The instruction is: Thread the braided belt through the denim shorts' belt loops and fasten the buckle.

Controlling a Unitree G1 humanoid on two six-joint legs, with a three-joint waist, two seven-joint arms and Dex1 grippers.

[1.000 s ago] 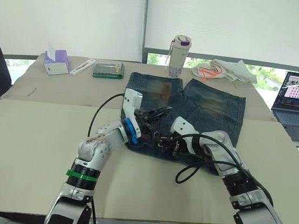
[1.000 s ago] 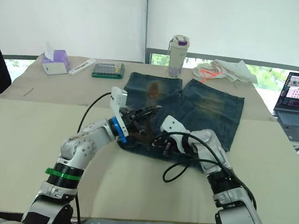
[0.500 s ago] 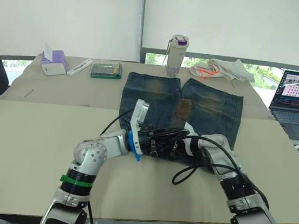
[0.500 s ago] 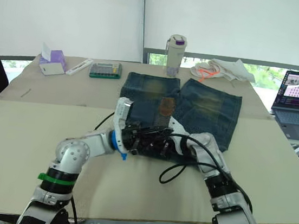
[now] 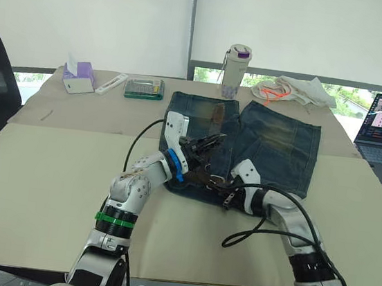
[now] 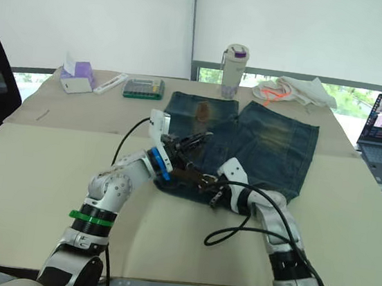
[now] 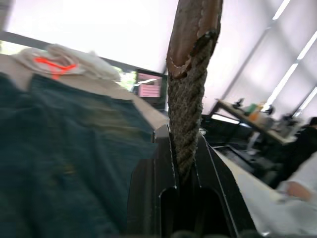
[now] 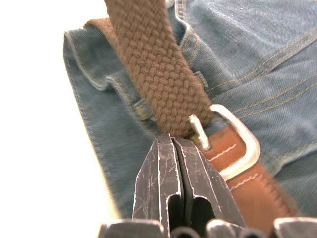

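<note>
- The braided belt (image 7: pixel 190 94) is being pinched in the left tool (image 5: pixel 201 146), over the denim shorts (image 5: pixel 274 143) mid-surface.
- The right tool (image 8: pixel 173 148), pressed together, is being held at the buckle (image 8: pixel 233 144).
- The strap is best kept taut while the prong is being seated.

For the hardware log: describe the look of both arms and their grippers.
Both arms are silver-grey with white housings near the wrists and loose black cables. The left arm has a green band and a blue wrist ring. The left gripper and right gripper have black fingers.
</note>
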